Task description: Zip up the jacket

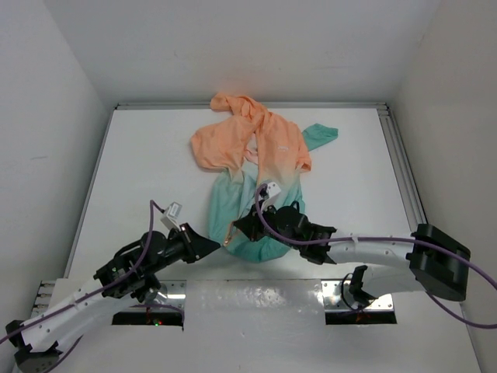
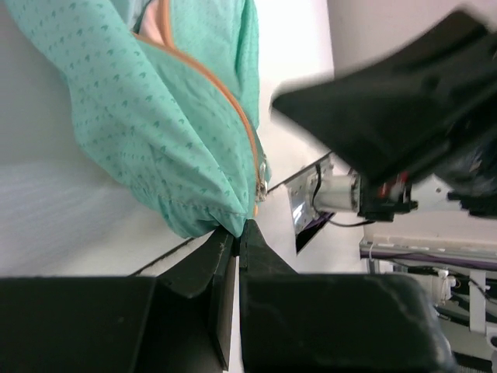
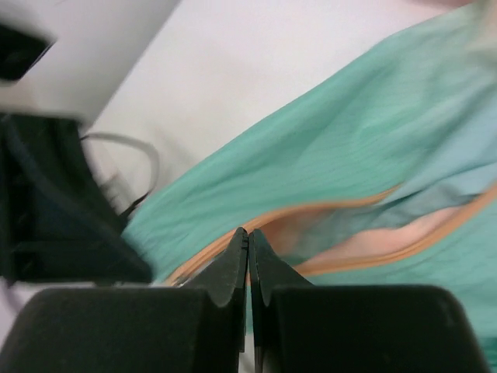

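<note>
The jacket (image 1: 256, 155) lies crumpled mid-table, peach-orange at the far end and teal-green toward me. At its near left corner, my left gripper (image 1: 216, 247) is shut on the teal hem (image 2: 194, 210), with the cloth pinched between its tips (image 2: 238, 228). The orange zipper tape (image 2: 233, 109) runs down to that corner. My right gripper (image 1: 239, 226) sits just right of it over the teal front. Its jaws (image 3: 248, 233) are shut, tips at the orange zipper tape (image 3: 334, 206). The front gapes open there, and I cannot tell whether anything is pinched.
White walls enclose the table on three sides, with a metal rail (image 1: 400, 163) along the right edge. The right arm's dark body (image 2: 404, 116) hangs close beside the left gripper. The left arm (image 3: 54, 217) looms at the left of the right wrist view.
</note>
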Controlling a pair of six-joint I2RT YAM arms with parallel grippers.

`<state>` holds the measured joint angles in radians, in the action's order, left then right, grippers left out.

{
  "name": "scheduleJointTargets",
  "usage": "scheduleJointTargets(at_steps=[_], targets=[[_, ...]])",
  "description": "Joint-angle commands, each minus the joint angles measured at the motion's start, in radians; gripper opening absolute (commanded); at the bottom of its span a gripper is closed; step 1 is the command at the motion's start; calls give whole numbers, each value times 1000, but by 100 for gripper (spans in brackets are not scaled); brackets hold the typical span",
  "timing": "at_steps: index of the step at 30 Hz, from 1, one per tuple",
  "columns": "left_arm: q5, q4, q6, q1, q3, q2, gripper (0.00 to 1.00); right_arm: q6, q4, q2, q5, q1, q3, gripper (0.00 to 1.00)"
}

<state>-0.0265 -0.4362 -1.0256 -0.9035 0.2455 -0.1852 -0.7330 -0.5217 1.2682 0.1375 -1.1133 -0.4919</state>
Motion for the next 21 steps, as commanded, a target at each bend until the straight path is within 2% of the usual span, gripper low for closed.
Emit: scheduleJointTargets(at_steps=[1, 7, 10, 12, 14, 18, 19, 21], targets=[[16, -56, 16, -6, 26, 13, 0, 69, 14, -6, 206, 30, -45, 0], [22, -52, 27, -6, 15, -8, 0, 72, 23, 20, 219, 35, -53, 0], [22, -15, 25, -6, 8, -17, 0, 57, 12, 4, 65, 33, -30, 0], [43, 5, 35, -6, 17, -39, 0, 31, -52, -33, -36, 33, 33, 0], [37, 11, 39, -6, 14, -54, 0, 11, -110, -62, -200, 32, 73, 0], [71, 86, 27, -8, -8, -62, 0, 9, -135, -96, -314, 33, 90, 30], [76, 91, 27, -6, -9, -60, 0, 23, -121, -96, -312, 35, 85, 44], [82, 108, 18, -6, -21, -50, 0, 30, -98, -90, -315, 43, 84, 50]])
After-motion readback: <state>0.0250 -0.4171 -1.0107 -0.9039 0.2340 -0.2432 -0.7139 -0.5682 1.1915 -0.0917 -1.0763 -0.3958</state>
